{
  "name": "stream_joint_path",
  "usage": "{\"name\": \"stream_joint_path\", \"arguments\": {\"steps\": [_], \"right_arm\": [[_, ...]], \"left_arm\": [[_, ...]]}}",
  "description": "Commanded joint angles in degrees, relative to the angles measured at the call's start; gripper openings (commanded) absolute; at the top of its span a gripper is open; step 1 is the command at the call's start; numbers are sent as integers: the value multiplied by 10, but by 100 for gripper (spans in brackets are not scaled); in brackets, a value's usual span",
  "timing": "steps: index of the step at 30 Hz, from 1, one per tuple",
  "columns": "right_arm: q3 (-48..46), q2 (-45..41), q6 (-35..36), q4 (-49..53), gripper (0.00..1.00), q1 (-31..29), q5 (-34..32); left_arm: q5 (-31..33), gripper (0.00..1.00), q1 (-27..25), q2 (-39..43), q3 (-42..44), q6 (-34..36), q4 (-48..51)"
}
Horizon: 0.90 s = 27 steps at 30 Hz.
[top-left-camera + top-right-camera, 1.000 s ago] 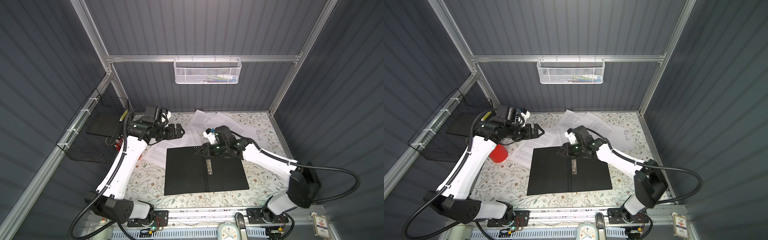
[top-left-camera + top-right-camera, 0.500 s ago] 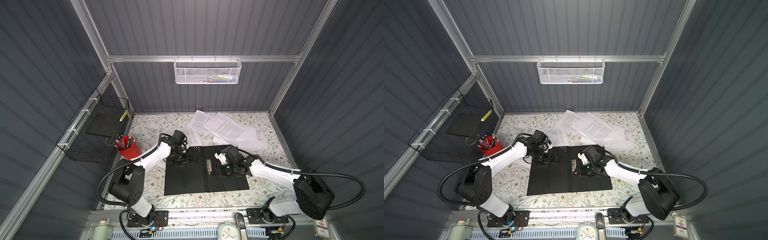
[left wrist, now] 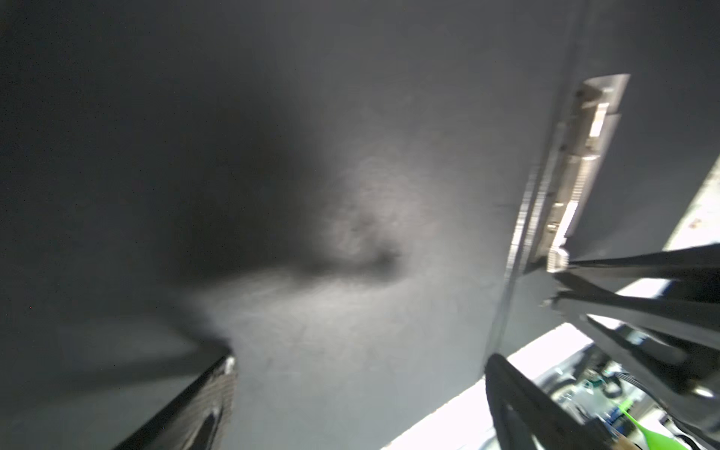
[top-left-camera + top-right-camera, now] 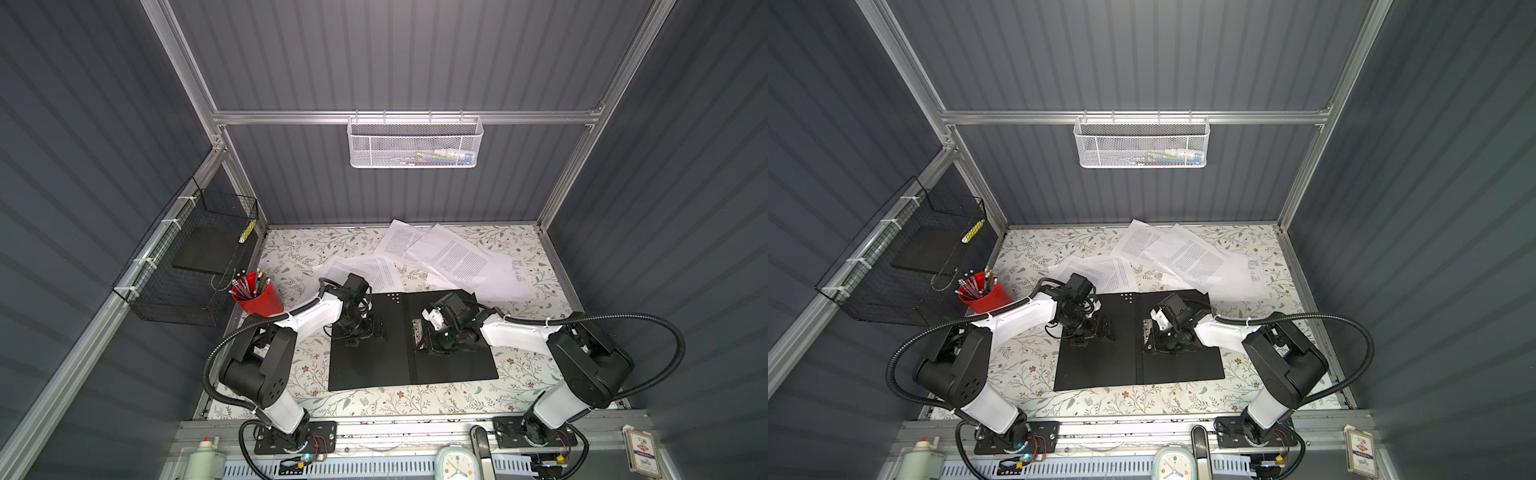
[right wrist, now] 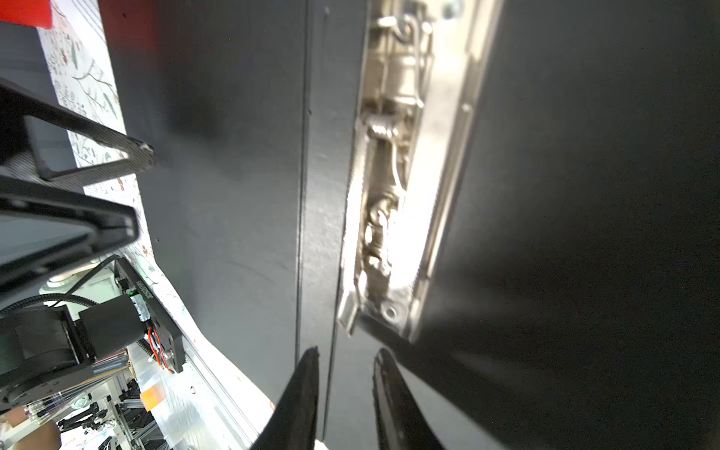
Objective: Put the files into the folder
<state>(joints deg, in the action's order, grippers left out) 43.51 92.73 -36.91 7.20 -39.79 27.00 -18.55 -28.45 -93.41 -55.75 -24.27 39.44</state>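
Both arms have dropped onto the open folder (image 4: 374, 365) lying flat on the bench (image 4: 299, 257), files (image 4: 457, 257) loose behind it; we find the left end effector (image 3: 360, 358) spread wide and the right end effector (image 5: 346, 352) narrowed at the clip (image 5: 389, 175), pinching nothing, and advise pinning the cover while raising the clip.

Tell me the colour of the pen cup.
Pen cup: red, clearest in a top view.

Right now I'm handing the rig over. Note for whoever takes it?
Left gripper: open wide, over the folder's left half, empty.
Right gripper: jaws narrowly apart at one end of the metal clip, empty.
Folder lies open, black inside up.
Files lie loose on the table behind it.
Done: folder opened.
Left: get every sheet in.
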Motion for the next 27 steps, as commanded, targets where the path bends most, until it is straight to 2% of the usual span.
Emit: {"name": "stream_joint_path", "arguments": {"steps": [1, 14, 21, 27], "right_arm": [[18, 10, 5, -10, 27, 1, 6], [25, 41, -5, -25, 22, 17, 25], [25, 50, -10, -32, 14, 20, 31], [14, 54, -21, -36, 0, 23, 31]], "left_arm": [[31, 100, 1, -11, 16, -5, 6], [50, 100, 1, -20, 48, -15, -4], [50, 100, 2, -24, 45, -16, -2], [53, 100, 1, -25, 41, -25, -4]]}}
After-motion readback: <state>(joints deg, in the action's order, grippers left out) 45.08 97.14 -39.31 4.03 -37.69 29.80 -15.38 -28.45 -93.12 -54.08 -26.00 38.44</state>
